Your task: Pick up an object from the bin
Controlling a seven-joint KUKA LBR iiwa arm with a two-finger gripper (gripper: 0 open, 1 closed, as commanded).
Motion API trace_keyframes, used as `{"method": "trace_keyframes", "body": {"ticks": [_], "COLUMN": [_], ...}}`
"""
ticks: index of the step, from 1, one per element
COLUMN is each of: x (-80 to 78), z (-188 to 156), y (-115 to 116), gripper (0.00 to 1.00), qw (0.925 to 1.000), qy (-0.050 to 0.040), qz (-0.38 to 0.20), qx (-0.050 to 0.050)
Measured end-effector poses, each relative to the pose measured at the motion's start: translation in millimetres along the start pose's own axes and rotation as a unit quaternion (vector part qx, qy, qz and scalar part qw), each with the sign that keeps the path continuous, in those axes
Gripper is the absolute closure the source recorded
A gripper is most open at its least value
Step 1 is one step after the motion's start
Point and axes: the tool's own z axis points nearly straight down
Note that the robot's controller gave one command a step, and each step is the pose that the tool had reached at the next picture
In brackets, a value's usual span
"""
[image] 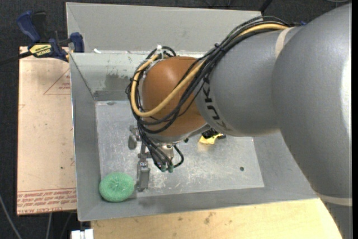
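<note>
The arm (279,81) reaches in from the right and bends down over the middle of the bin (235,173), so its orange cover (168,92) and the cables (146,115) looped round it hide much of the floor beneath. The pincer (143,181) hangs below the cover, low over the near-left part of the floor. It is just to the right of a green ball (117,187), a round, fuzzy-looking lump in the near-left corner, close to the near wall. Whether the two touch I cannot tell, nor whether the pincer is spread or pressed together, since it is seen edge-on against the grey floor. Nothing can be seen pinched in it. The ball is the thing nearest to it and so, I judge, the likeliest pick. Tucked in the corner, the ball leaves little room on its left and near sides, which may be why the pincer stands on its open right side. A grasp there would probably need a shift to the left, with care not to strike the walls or roll the ball away. A small yellow piece (208,139) with a dark mark peeps out from under the arm, right of the middle and well apart from the pincer. The rest of the visible floor is bare, scuffed metal. Dark lettering (210,99) runs along the arm where it meets the cover. Only some of the letters are readable, seemingly "UK", which I take for part of the maker's name.
</note>
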Motion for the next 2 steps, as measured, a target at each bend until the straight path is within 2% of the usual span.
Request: {"method": "trace_keyframes", "body": {"ticks": [1,2], "x": [-1.8,2.4], "z": [-4.5,17.2], "y": [-0.9,9.0], "gripper": [0.00,0.00], "qw": [1.0000,0.9969], "qy": [-0.0035,-0.0077], "qz": [0.002,-0.078], "qx": [-0.001,-0.001]}}
